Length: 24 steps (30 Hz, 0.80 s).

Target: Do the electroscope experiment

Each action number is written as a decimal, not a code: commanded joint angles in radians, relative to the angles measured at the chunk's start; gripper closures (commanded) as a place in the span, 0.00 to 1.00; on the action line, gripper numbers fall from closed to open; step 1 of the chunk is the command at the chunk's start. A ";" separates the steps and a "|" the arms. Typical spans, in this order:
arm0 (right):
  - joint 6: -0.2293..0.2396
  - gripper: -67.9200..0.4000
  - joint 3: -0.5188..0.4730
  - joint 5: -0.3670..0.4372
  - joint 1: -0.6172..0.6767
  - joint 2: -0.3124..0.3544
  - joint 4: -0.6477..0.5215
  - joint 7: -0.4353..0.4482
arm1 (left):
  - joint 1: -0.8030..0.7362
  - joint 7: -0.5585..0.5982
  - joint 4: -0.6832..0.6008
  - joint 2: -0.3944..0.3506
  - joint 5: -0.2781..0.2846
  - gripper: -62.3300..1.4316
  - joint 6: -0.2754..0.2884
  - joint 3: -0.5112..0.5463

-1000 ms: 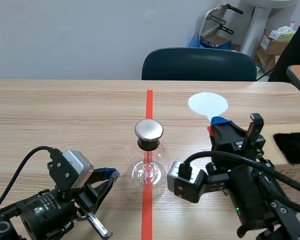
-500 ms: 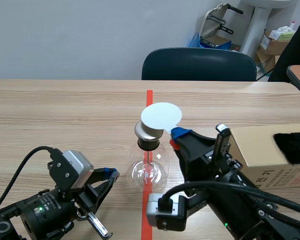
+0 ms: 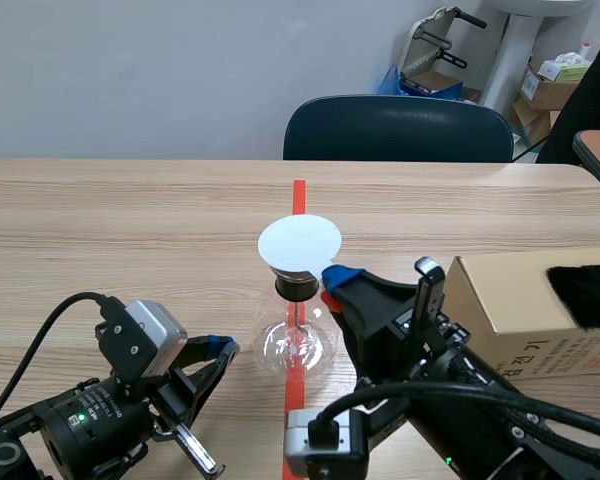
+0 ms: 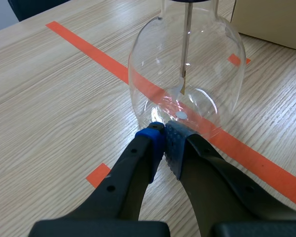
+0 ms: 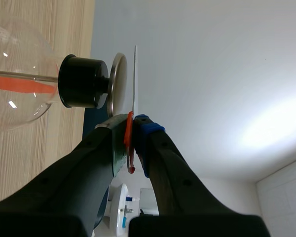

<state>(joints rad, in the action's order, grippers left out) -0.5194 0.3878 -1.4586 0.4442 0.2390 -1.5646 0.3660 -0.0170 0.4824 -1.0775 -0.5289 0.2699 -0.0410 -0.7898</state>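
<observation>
Pale wooden bench (image 3: pixel 130 220), brown cardboard box (image 3: pixel 510 300) at its right. Clear glass flask electroscope with black stopper and metal cap (image 3: pixel 298 340) stands on the centre tape line. Thin white round disc on a red handle (image 3: pixel 299 243) sits flat just over the cap with a narrow gap, likely to pass charge. Right jaws clamp that handle. Left jaws pressed together, empty, by the flask's base.

Front scene camera facing across the table (image 3: pixel 130 220); both wrist cameras close on flask (image 3: pixel 298 340).

A cardboard box (image 3: pixel 495 300) blocks passage right of the flask (image 3: pixel 280 345).
</observation>
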 commanded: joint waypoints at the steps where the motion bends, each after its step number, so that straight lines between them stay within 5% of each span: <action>1: -0.014 0.97 0.000 -0.002 -0.006 0.005 -0.022 0.000 | 0.001 0.015 -0.010 0.005 0.003 0.94 0.002 0.006; 11: -0.014 0.97 0.000 -0.002 -0.006 0.005 -0.022 -0.078 | 0.001 0.015 -0.010 0.005 0.003 0.94 0.002 0.006; 24: -0.014 0.97 0.000 -0.002 -0.006 0.005 -0.022 -0.467 | 0.001 0.015 -0.010 0.005 0.003 0.94 0.002 0.006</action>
<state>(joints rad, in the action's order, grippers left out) -0.5194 0.3878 -1.4586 0.4442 0.2386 -1.5646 -0.0917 -0.0170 0.4824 -1.0775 -0.5289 0.2703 -0.0410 -0.7898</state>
